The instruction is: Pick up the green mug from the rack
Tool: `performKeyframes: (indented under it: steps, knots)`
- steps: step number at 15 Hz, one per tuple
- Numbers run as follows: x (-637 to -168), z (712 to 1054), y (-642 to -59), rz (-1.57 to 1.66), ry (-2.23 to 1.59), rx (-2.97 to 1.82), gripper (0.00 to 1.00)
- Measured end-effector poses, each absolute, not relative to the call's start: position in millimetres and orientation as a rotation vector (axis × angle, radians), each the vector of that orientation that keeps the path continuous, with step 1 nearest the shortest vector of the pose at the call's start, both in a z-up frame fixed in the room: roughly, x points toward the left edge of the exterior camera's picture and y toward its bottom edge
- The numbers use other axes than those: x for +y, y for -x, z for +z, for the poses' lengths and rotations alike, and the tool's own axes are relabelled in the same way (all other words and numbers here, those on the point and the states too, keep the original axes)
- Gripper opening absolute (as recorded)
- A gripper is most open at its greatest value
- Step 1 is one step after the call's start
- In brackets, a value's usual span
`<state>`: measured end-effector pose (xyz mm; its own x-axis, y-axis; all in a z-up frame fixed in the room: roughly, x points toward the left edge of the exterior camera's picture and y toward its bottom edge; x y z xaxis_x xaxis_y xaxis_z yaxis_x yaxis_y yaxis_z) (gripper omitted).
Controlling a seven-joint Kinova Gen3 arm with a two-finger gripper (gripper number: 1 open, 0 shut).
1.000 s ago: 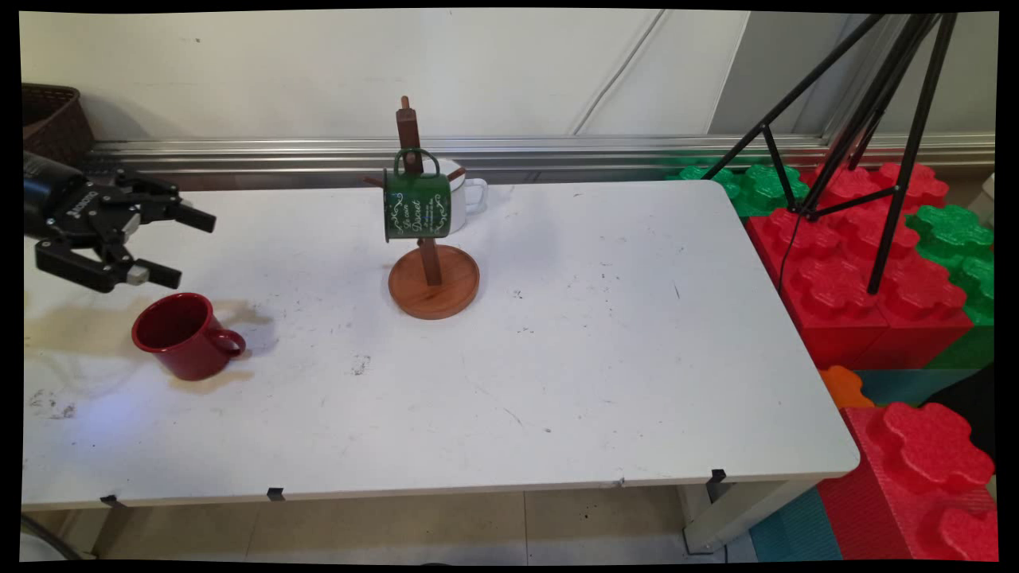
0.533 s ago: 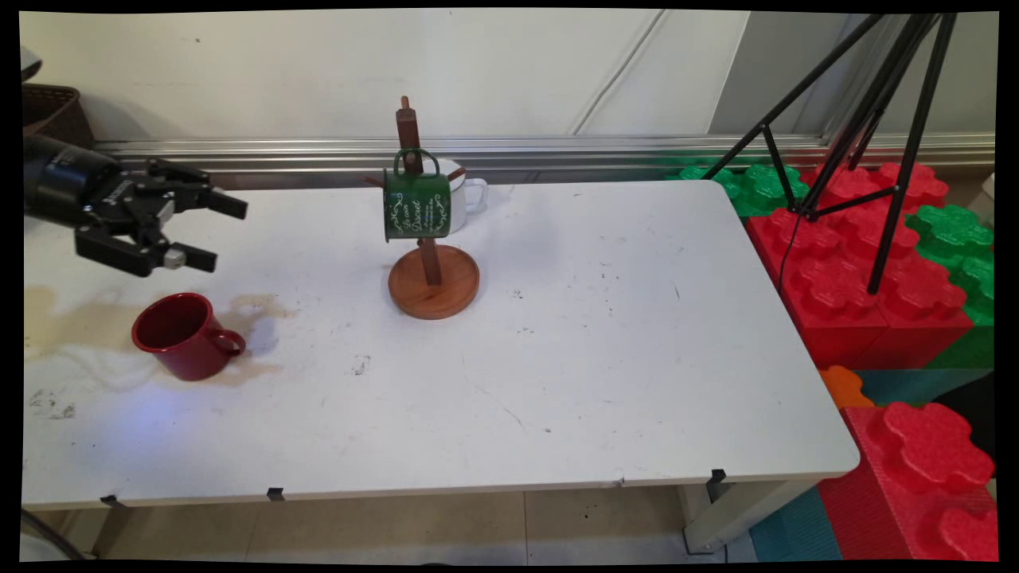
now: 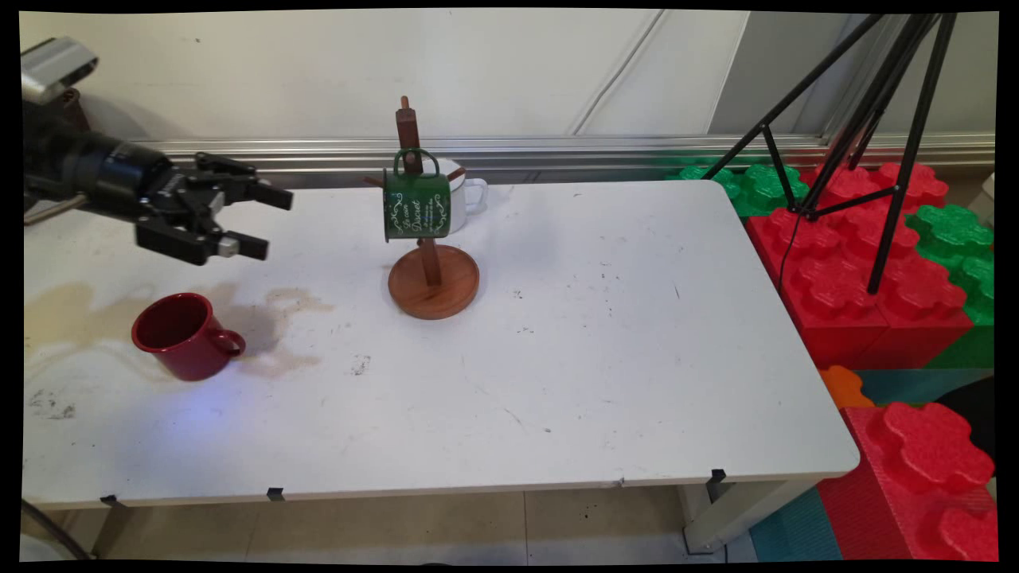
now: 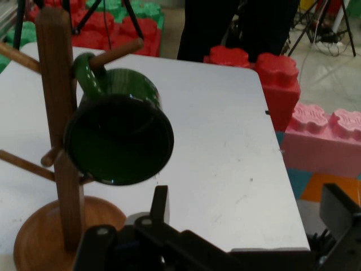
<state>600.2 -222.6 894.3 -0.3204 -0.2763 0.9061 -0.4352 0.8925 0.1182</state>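
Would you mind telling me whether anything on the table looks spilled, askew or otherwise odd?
Yes: the white table has brownish shadows of the arm around the red mug, and scuff marks near its front left corner. The mug stands upright. The green mug hangs tilted on the wooden mug tree.

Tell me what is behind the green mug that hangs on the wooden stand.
Behind the green mug on the wooden stand is a white mug. Only its right side and handle show; the green mug covers the rest, so how it is supported cannot be seen.
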Motion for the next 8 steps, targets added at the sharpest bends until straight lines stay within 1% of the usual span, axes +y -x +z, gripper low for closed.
performKeyframes:
  steps: [8]
  knots:
    - [-255, 874, -565, 0.165, -0.537, -1.878, 1.00]
